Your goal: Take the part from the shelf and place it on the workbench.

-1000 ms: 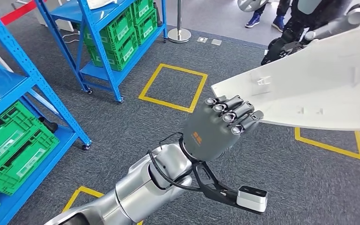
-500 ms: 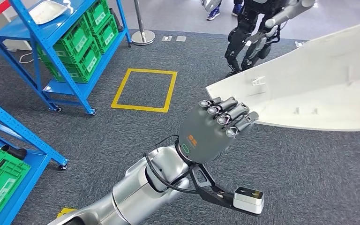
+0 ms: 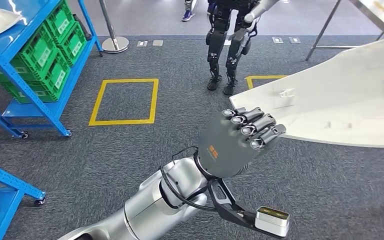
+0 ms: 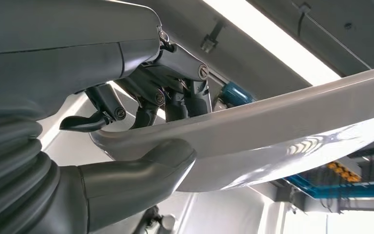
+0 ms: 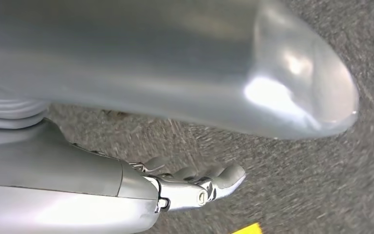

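Observation:
The part (image 3: 340, 95) is a big white curved panel, held out over the grey carpet on the right of the head view. My left hand (image 3: 235, 142) grips its near left rim, with the fingers (image 3: 252, 122) curled over the top. In the left wrist view the thumb (image 4: 146, 165) presses the underside of the part (image 4: 272, 126) and the fingers (image 4: 175, 92) clamp it from the other side. My right hand (image 5: 190, 185) hangs above the carpet, fingers stretched out loosely with nothing in them.
A blue shelf (image 3: 35, 55) with green crates stands at the far left, and another blue shelf's corner (image 3: 0, 185) at the lower left. A yellow floor square (image 3: 125, 100), a stanchion post (image 3: 111, 40), another humanoid's legs (image 3: 225, 45) and a metal-legged table (image 3: 330, 22) lie ahead.
The whole picture has shifted as the camera turned: the shelves and the other humanoid slid left and the table came into view. My left hand keeps its grip on the part.

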{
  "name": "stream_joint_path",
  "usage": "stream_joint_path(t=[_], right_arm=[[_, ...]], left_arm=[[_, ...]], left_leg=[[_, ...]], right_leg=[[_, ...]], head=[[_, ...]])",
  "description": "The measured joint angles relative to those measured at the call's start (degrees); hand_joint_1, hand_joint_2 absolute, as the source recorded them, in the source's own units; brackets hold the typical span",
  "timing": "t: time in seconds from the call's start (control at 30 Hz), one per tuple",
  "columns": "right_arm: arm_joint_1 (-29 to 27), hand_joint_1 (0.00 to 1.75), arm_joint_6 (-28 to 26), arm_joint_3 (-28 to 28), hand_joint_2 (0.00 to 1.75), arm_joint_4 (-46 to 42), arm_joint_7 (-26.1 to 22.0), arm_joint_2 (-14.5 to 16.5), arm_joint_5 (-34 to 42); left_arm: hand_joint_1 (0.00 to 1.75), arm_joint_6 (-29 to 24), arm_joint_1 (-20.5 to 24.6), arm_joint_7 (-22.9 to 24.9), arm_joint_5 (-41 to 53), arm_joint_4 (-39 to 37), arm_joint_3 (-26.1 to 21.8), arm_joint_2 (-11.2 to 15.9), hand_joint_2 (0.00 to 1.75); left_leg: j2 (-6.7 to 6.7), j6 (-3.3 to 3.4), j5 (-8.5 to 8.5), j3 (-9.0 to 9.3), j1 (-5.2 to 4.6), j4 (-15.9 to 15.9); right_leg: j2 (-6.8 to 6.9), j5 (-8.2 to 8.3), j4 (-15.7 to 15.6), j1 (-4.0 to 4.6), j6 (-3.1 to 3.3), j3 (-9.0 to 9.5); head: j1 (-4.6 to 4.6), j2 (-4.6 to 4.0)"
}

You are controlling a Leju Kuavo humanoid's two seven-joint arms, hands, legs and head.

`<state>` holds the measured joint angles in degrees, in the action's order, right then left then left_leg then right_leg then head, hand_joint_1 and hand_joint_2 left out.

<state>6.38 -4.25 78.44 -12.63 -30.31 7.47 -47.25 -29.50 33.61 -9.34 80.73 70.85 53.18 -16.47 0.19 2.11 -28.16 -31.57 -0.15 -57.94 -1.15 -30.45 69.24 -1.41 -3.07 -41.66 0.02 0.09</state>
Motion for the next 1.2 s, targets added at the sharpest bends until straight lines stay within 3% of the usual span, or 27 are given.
stream_joint_path(t=[0.07,0.1,0.13,0.2,0.27,0.33,0.37,0.43,0.5,0.57,0.6,0.63,0.7,0.77,0.8,0.87,0.93,1.0,1.07,1.1,1.13,1.2], right_arm=[[-0.13,0.00,0.01,0.00,0.00,0.00,0.46,0.07,0.08],[-0.25,0.00,0.00,0.00,0.00,0.00,0.64,0.09,0.08],[-0.33,0.00,-0.01,0.00,0.00,0.00,0.74,0.09,0.07],[-0.26,0.00,-0.01,0.00,0.00,0.01,0.79,0.14,0.06],[-0.11,0.00,0.01,0.00,0.00,0.02,0.83,0.22,0.02],[-0.20,0.00,0.04,0.00,0.00,0.02,0.88,0.25,-0.07],[-0.30,0.00,0.05,0.00,0.00,0.02,0.90,0.25,-0.10],[-0.36,0.00,0.05,0.00,0.00,0.02,0.95,0.24,-0.11],[-0.21,0.00,0.05,0.00,0.00,0.02,0.86,0.22,-0.05],[-0.13,0.00,0.05,0.00,0.00,0.02,0.55,0.21,0.07],[-0.16,0.00,0.05,0.00,0.00,0.02,0.34,0.20,0.14],[-0.17,0.00,0.05,0.00,0.00,0.02,0.08,0.19,0.19],[-0.13,0.00,0.05,0.00,0.00,0.02,-0.51,0.19,0.24],[0.02,0.00,0.05,0.00,0.00,0.02,-1.09,0.19,0.44],[0.03,0.00,0.06,0.00,0.00,0.02,-1.29,0.19,0.62],[-0.15,0.00,0.06,0.01,0.00,0.02,-1.58,0.18,1.20],[-0.23,0.00,0.05,0.08,0.00,0.02,-1.71,0.19,2.22],[-0.06,0.00,0.07,0.16,0.00,0.02,-1.74,0.19,2.99],[-0.03,0.00,0.07,0.17,0.00,0.02,-1.64,0.18,3.04],[-0.11,0.00,0.06,0.17,0.00,0.02,-1.58,0.16,2.98],[-0.20,0.00,0.06,0.17,0.00,0.02,-1.52,0.13,2.94],[-0.23,0.00,0.05,0.17,0.00,0.02,-1.46,-0.01,2.74]], left_arm=[[1.75,-0.07,-0.46,-0.08,-0.23,-0.14,0.07,0.09,1.75],[1.75,-0.21,-0.61,-0.08,-0.29,-0.18,0.10,0.12,1.75],[1.75,-0.38,-0.67,-0.03,-0.31,-0.18,0.14,0.12,1.75],[1.75,-0.72,-0.65,0.14,-0.32,-0.17,0.20,0.12,1.75],[1.75,-0.95,-0.64,0.32,-0.32,-0.17,0.24,0.15,1.75],[1.75,-1.11,-0.63,0.47,-0.32,-0.15,0.29,0.13,1.75],[1.75,-1.17,-0.62,0.56,-0.32,-0.13,0.32,0.10,1.75],[1.75,-1.22,-0.62,0.71,-0.32,-0.05,0.34,0.14,1.75],[1.75,-1.23,-0.67,0.85,-0.32,-0.05,0.37,0.46,1.75],[1.75,-1.23,-0.80,0.94,-0.32,-0.19,0.38,0.92,1.75],[1.75,-1.23,-0.83,0.94,-0.32,-0.26,0.39,1.08,1.75],[1.75,-1.24,-0.84,0.94,-0.35,-0.30,0.39,1.15,1.75],[1.75,-1.28,-0.78,0.87,-0.49,-0.32,0.40,1.18,1.75],[1.75,-1.43,-0.73,0.62,-0.79,-0.32,0.44,1.18,1.75],[1.75,-1.52,-0.71,0.46,-0.94,-0.32,0.47,1.15,1.75],[1.75,-1.68,-0.63,0.16,-1.28,-0.33,0.54,0.89,1.75],[1.75,-1.75,-0.42,-0.12,-1.79,-0.36,0.72,0.45,1.75],[1.75,-1.76,-0.29,-0.38,-2.37,-0.50,0.90,0.23,1.75],[1.75,-1.76,-0.35,-0.61,-2.82,-0.75,0.97,0.23,1.75],[1.75,-1.76,-0.39,-0.70,-3.04,-0.87,0.99,0.23,1.75],[1.75,-1.76,-0.39,-0.74,-3.20,-0.93,1.00,0.23,1.75],[1.75,-1.78,-0.37,-0.79,-3.42,-0.98,1.00,0.21,1.75]], left_leg=[[1.84,0.05,-0.18,-0.09,-0.11,-0.14],[2.70,-0.02,-0.31,-0.13,-0.11,-0.25],[3.47,-0.16,-0.49,-0.14,-0.08,-0.43],[4.78,-0.69,-1.06,-0.17,-0.24,-1.00],[5.75,-1.39,-1.55,-0.04,-0.51,-1.30],[6.69,-1.99,-1.74,0.34,-0.54,-1.10],[6.53,-2.35,-1.95,0.48,-0.45,-1.17],[4.18,-2.98,-3.87,-0.44,-0.21,-3.71],[1.22,-3.22,-7.45,-3.59,-0.06,-10.54],[0.25,-3.06,-9.10,-6.48,-0.06,-16.17],[0.00,-2.86,-8.23,-6.64,-0.06,-16.14],[-0.39,-2.59,-6.41,-5.78,-0.06,-13.97],[-3.04,-2.00,-2.41,-2.68,-0.01,-6.60],[-5.52,-1.69,-0.91,-0.94,-0.05,-2.14],[-5.75,-1.51,-0.99,-0.84,-0.19,-1.68],[-4.32,-0.94,-0.61,-0.62,-0.30,-1.16],[-2.65,-0.24,-0.13,-0.30,-0.10,-0.47],[-0.82,0.20,-0.02,-0.26,-0.27,-0.25],[1.11,0.40,-0.15,-0.37,-0.46,-0.37],[1.99,0.43,-0.24,-0.42,-0.50,-0.44],[2.77,0.39,-0.34,-0.45,-0.50,-0.55],[4.09,0.07,-0.68,-0.47,-0.62,-0.88]], right_leg=[[0.65,-1.06,4.02,-0.12,-0.19,-1.81],[0.93,-0.17,3.10,-0.16,-0.26,-1.17],[1.46,1.38,0.19,-0.18,-0.31,0.57],[3.77,3.76,-6.86,-0.03,-0.02,4.46],[4.92,4.26,-9.79,0.31,0.74,5.97],[3.79,4.37,-9.74,0.47,1.47,5.84],[3.23,4.48,-9.86,0.38,1.78,5.82],[2.04,4.73,-10.10,0.09,2.35,5.85],[0.70,4.85,-10.15,0.10,2.67,5.76],[-0.86,4.90,-10.12,0.23,2.77,5.65],[-1.69,4.92,-10.08,0.26,2.77,5.64],[-2.54,4.94,-10.05,0.27,2.72,5.66],[-4.13,5.06,-9.95,0.22,2.46,5.58],[-5.55,5.35,-9.94,0.00,1.79,5.13],[-6.24,5.57,-10.04,-0.15,1.30,4.88],[-6.90,5.90,-10.25,-0.46,0.48,4.57],[-4.33,4.56,-8.13,-0.16,0.12,3.46],[-0.79,1.09,-1.70,0.19,-0.03,0.44],[0.43,-1.15,4.19,0.21,-0.20,-2.17],[0.71,-0.89,4.55,0.21,-0.24,-2.12],[1.03,0.28,2.58,0.21,-0.23,-0.83],[2.89,3.05,-4.81,0.39,0.04,3.67]], head=[[0.01,0.00],[0.01,0.00],[0.02,0.00],[0.03,0.00],[-0.09,0.00],[-0.21,0.00],[-0.20,0.00],[-0.32,0.00],[-0.48,0.00],[-0.54,0.00],[-0.54,0.00],[-0.54,0.00],[-0.52,0.01],[-0.51,0.01],[-0.51,0.00],[-0.50,0.00],[-0.29,0.00],[-0.10,0.00],[-0.08,0.00],[-0.08,0.00],[-0.07,0.00],[-0.05,0.00]])
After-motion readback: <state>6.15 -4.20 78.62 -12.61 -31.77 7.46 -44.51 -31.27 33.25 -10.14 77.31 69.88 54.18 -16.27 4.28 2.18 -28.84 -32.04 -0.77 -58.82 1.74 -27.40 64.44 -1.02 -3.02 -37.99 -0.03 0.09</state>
